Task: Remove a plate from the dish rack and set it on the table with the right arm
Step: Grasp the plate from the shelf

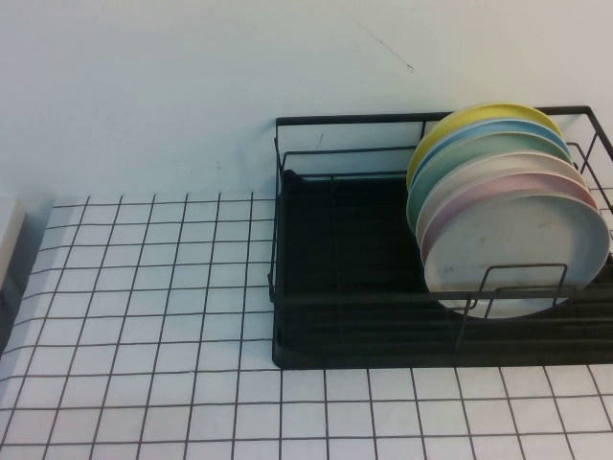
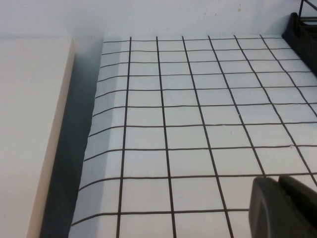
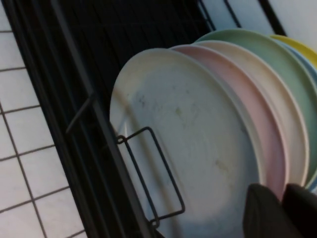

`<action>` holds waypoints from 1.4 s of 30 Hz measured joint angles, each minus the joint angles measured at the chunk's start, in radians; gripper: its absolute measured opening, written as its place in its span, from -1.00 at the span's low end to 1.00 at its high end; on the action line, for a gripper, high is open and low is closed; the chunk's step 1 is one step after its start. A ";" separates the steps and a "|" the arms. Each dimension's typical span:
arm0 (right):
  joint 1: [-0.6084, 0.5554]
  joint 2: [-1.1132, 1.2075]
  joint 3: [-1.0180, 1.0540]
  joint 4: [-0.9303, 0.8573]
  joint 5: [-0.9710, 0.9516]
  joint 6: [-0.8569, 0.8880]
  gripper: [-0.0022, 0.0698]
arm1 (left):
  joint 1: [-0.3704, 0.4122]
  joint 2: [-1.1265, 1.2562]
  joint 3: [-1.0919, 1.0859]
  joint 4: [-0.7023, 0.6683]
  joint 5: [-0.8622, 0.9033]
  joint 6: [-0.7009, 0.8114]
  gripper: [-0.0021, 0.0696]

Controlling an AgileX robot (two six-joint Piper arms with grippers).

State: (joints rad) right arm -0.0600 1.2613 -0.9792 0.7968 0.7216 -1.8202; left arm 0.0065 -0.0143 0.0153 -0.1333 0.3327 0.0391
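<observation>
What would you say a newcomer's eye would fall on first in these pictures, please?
First, the fan of pastel plates leaning in the right end of the dish rack, with the grey-white plate at the front. Next, the table and its black grid, stretching left of the rack. The right gripper hovers close to the plates' rims; the left gripper hangs over the grid, away from the rack.
</observation>
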 joint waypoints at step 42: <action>0.061 0.279 -0.006 0.463 -0.316 -0.360 -0.86 | 0.000 0.000 0.000 0.000 0.000 0.004 -0.95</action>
State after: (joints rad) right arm 0.0005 1.5407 -0.9856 1.2594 0.4059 -2.1807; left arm 0.0065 -0.0143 0.0153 -0.1333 0.3327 0.0433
